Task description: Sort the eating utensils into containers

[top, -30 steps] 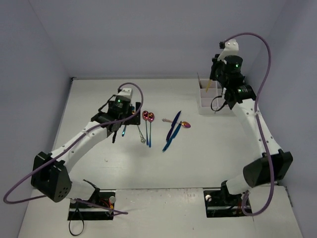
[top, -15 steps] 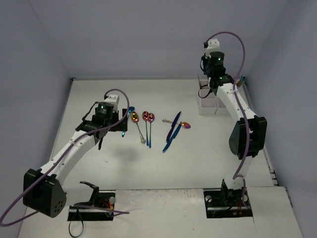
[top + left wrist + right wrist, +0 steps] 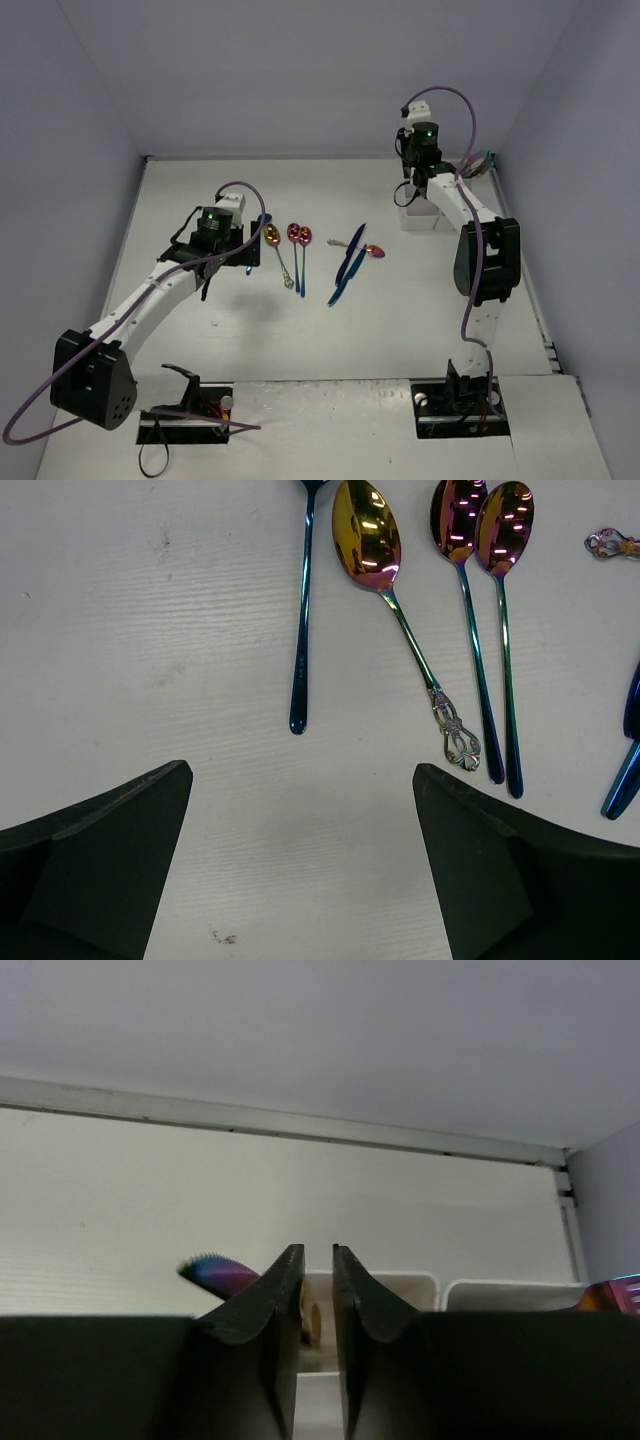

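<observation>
Nearest, above bare white desk (image 3: 150, 630): left pincer (image 3: 300, 780), spread wide, gripping nothing. Just beyond its fingertips, flat on the desk, side by side with handles pointing back toward the arm: slim blue utensil (image 3: 299, 630), head cut off by the frame; gold spoon (image 3: 367, 532) with an ornate handle end; two pink-gold spoons (image 3: 505, 530) lying close together. Further right, apart from those, two blue knives (image 3: 352, 250) lying aslant and nearly parallel, plus a pink spoon (image 3: 373, 252) by their far ends.

Farthest off, at the desk's back right corner: white organizer tray (image 3: 420, 218), with several coloured utensils (image 3: 478, 165) leaning out at its right side. Over the tray's left end, right pincer (image 3: 310, 1252), fingers down to a narrow slit; cannot tell whether clamped on anything. Beside those fingers in the wrist view, a purple-teal utensil tip (image 3: 215, 1272) poking above the tray rim.
</observation>
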